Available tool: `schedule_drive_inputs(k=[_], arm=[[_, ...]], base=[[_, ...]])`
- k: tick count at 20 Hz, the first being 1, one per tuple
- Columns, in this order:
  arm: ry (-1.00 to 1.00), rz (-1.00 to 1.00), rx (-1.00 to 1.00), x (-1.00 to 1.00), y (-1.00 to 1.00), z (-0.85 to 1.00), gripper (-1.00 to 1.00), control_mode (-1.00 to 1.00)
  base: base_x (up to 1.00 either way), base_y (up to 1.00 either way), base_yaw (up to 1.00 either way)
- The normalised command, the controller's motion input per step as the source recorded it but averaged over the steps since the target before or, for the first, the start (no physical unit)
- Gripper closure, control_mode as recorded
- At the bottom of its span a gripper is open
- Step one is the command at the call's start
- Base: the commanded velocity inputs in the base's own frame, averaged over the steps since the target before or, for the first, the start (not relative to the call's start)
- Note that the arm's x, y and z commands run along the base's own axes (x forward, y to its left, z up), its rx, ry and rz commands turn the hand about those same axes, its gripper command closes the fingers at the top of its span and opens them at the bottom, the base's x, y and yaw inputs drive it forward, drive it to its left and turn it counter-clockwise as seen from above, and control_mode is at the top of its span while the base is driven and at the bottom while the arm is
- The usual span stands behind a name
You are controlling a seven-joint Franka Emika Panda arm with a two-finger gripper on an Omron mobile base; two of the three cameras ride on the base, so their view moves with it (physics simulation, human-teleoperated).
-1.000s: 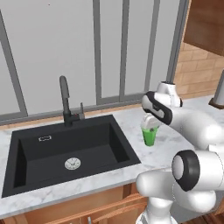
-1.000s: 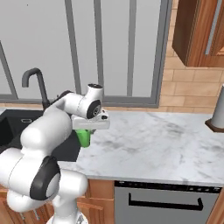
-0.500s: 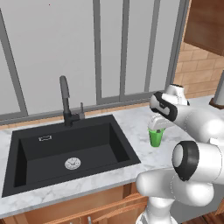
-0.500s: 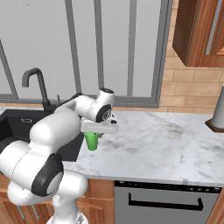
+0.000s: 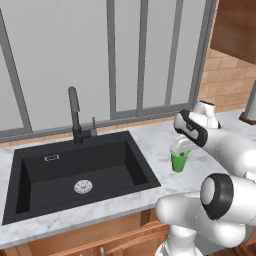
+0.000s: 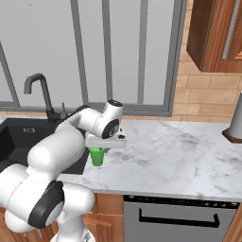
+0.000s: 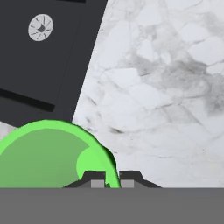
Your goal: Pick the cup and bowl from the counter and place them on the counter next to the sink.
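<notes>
The bright green cup [image 5: 179, 161] hangs upright from my gripper [image 5: 181, 148], which is shut on its rim. It is low over the white marble counter [image 5: 157, 142], just right of the black sink [image 5: 80, 170]; I cannot tell whether its base touches the marble. From the right base the cup [image 6: 98, 156] sits under the gripper [image 6: 105, 142] at the sink's [image 6: 12, 137] right edge. In the hand view the cup's rim [image 7: 48, 151] runs between the fingertips [image 7: 95, 179] of the gripper [image 7: 111, 179], over the counter [image 7: 166, 87] beside the sink [image 7: 48, 57]. The bowl is out of view.
A tall dark faucet [image 5: 75, 116] stands behind the basin. A grey cylinder on a brown base [image 6: 235, 119] stands at the far right of the counter. An appliance front with a dark handle [image 6: 179, 218] sits below the marble. Wooden wall cabinets [image 6: 215, 33] hang at the upper right.
The gripper carried the cup a little to the right, away from the sink's corner, and lowered it towards the marble. It has stayed shut on the rim.
</notes>
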Motion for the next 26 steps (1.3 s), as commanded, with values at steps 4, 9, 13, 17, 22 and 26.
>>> schedule_drive_inputs(k=[4,9,13,17,22,26], arm=[[-0.12,-0.05,0.0,0.03,0.46,-0.4,1.0,-1.0],[-0.09,-0.11,0.0,0.0,0.31,-0.05,1.0,-1.0],[-0.06,-0.12,0.0,0.0,0.13,0.0,1.0,-1.0],[0.0,-0.11,0.0,0.03,0.0,0.0,1.0,-1.0],[0.01,-0.1,0.0,0.11,-0.02,-0.06,1.0,-1.0],[0.05,-0.11,0.0,0.23,-0.09,-0.06,1.0,-1.0]], base=[[0.0,0.0,0.0],[0.0,0.0,0.0],[0.0,0.0,0.0],[0.0,0.0,0.0],[0.0,0.0,0.0],[0.0,0.0,0.0]])
